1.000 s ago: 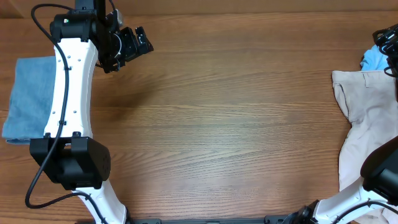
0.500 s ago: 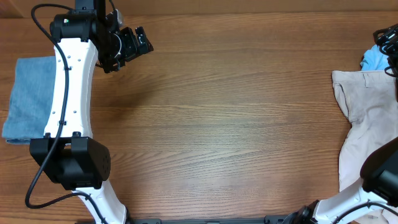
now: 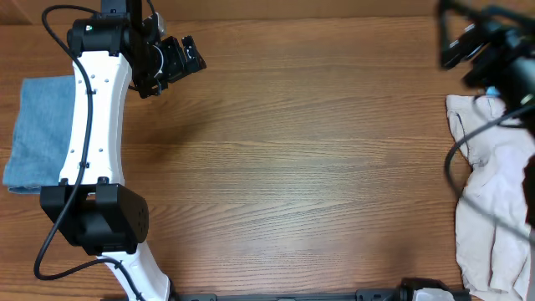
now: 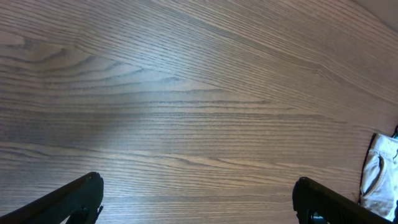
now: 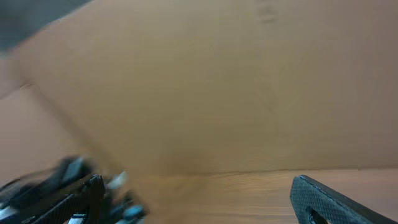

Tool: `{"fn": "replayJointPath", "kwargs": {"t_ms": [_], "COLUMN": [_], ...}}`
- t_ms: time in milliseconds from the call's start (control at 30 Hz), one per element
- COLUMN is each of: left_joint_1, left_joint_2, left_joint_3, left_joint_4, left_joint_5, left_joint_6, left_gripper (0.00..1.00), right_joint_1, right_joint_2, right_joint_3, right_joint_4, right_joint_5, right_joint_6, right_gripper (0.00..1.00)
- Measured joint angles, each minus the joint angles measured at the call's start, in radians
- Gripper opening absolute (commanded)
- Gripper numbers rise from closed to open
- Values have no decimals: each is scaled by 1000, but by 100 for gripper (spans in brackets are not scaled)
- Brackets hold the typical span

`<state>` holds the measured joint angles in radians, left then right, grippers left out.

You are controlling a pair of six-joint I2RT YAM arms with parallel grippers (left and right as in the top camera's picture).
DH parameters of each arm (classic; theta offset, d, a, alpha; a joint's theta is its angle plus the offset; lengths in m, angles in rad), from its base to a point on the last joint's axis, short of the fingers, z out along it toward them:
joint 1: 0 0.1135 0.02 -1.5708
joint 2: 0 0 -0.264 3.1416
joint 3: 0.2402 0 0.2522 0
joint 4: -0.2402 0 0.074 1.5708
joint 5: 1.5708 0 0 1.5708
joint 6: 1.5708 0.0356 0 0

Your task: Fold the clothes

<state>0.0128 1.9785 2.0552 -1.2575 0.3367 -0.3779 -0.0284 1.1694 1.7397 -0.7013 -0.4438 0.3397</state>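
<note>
A folded blue cloth lies at the table's left edge, partly under my left arm. A crumpled beige garment lies at the right edge; its corner shows in the left wrist view. My left gripper hangs open and empty over bare wood at the far left, its fingertips wide apart. My right gripper is blurred at the far right, above the beige garment's top; its fingers are spread wide and empty, facing the back wall.
A cardboard-coloured wall runs along the table's far edge. The wooden table stretches between the two cloths. My left arm's white links stand over the left side.
My right arm has swung in from the right edge to above the beige garment's top, blurred by motion. The small blue piece at the far right is now mostly hidden. The left arm has not moved.
</note>
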Motion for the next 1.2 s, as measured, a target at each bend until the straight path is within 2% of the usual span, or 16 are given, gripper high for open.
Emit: {"fn": "replayJointPath", "kwargs": {"t_ms": [167,300,367,567,733,867,1200], "left_joint_1": [0,0,0,0,0,0,0], "left_joint_2": [0,0,0,0,0,0,0], "left_joint_3": [0,0,0,0,0,0,0], "left_joint_4": [1,1,0,0,0,0,1], "left_joint_5": [0,0,0,0,0,0,-1], "left_joint_6": [0,0,0,0,0,0,0], "left_gripper": [100,100,100,100,100,100,100], "right_joint_1": [179,187,187,187,187,187,187], "right_joint_2": [-182,-368,-447,-614,-776,-903,-1115], "right_joint_3": [0,11,4,-195,-457,-730,-1195], "right_joint_4": [-90,-326,-500,-543,-412,-191,308], "right_joint_5": [6,61,109,187,235,243,301], "right_joint_6": [-1,-3,0,0,-2,-1,0], "right_gripper": [100,100,100,100,100,100,100]}}
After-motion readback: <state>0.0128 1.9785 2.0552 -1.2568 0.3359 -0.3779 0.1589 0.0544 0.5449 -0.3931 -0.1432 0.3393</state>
